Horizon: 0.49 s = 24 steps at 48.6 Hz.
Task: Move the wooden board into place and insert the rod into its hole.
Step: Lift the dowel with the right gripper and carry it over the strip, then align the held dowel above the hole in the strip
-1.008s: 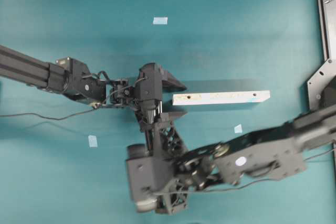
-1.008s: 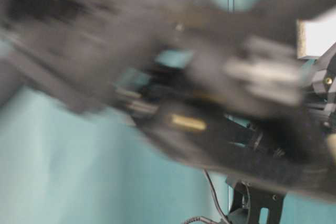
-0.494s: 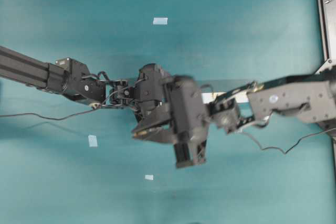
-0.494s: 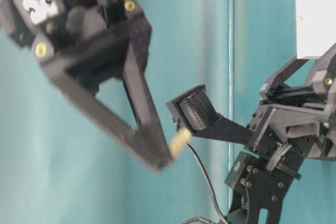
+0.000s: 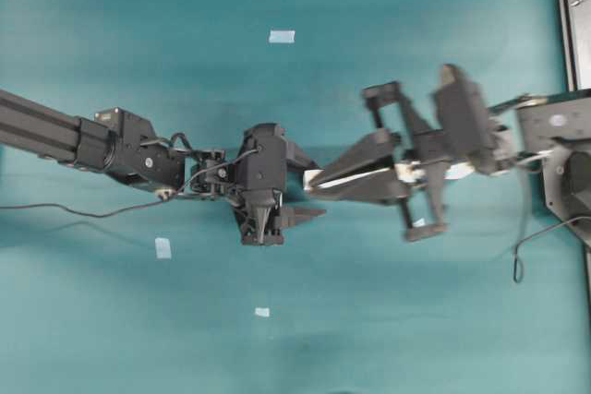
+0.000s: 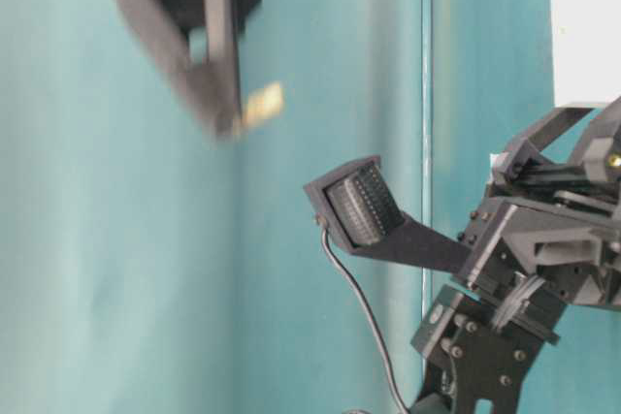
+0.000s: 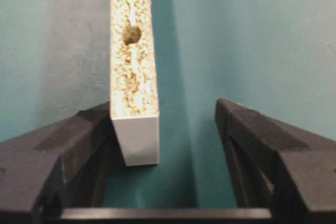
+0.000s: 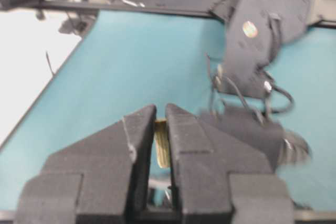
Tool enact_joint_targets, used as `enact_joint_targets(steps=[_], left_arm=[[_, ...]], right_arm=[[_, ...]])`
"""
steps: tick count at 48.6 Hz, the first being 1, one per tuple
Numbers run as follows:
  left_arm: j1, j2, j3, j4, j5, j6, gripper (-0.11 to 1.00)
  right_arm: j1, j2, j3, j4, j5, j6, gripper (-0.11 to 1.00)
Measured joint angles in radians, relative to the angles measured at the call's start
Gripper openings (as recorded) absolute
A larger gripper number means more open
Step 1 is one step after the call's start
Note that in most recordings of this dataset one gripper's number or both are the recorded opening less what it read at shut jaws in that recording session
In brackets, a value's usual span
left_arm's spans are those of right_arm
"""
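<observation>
The wooden board (image 7: 134, 77) stands on edge, its speckled face up with the dark hole (image 7: 131, 35) near the end closest to me. That end sits between the fingers of my left gripper (image 7: 163, 127), which is open: the board leans on the left finger (image 7: 79, 140) and a wide gap separates it from the right finger (image 7: 252, 140). My right gripper (image 8: 160, 116) is shut on the rod (image 8: 161, 148), a short beige peg whose tip shows in the table-level view (image 6: 262, 104). From overhead, the right gripper (image 5: 319, 182) hovers along the board, hiding most of it.
Small pale tape squares lie on the teal mat at the top (image 5: 282, 36), at the left (image 5: 163, 247), at the bottom (image 5: 262, 312) and under the right arm (image 5: 420, 223). A dark metal frame (image 5: 565, 25) runs along the right edge.
The right arm swung up from the lower centre and now reaches in from the right over the board, still holding the rod. The left gripper's jaws have narrowed around the board's end.
</observation>
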Motion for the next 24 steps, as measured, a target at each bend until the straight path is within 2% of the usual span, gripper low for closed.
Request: enact_joint_targets(steps=[11, 20, 24], left_arm=[[0.005, 0.000, -0.005, 0.000, 0.009, 0.000, 0.66], [0.023, 0.000, -0.017, 0.000, 0.012, -0.002, 0.65], [0.041, 0.000, -0.025, 0.000, 0.012, 0.000, 0.60]], right_arm=[[-0.084, -0.160, 0.181, 0.034, -0.005, -0.091, 0.09], [-0.124, -0.161, 0.258, 0.037, -0.041, -0.123, 0.09], [-0.140, -0.138, 0.270, 0.038, -0.087, -0.133, 0.09]])
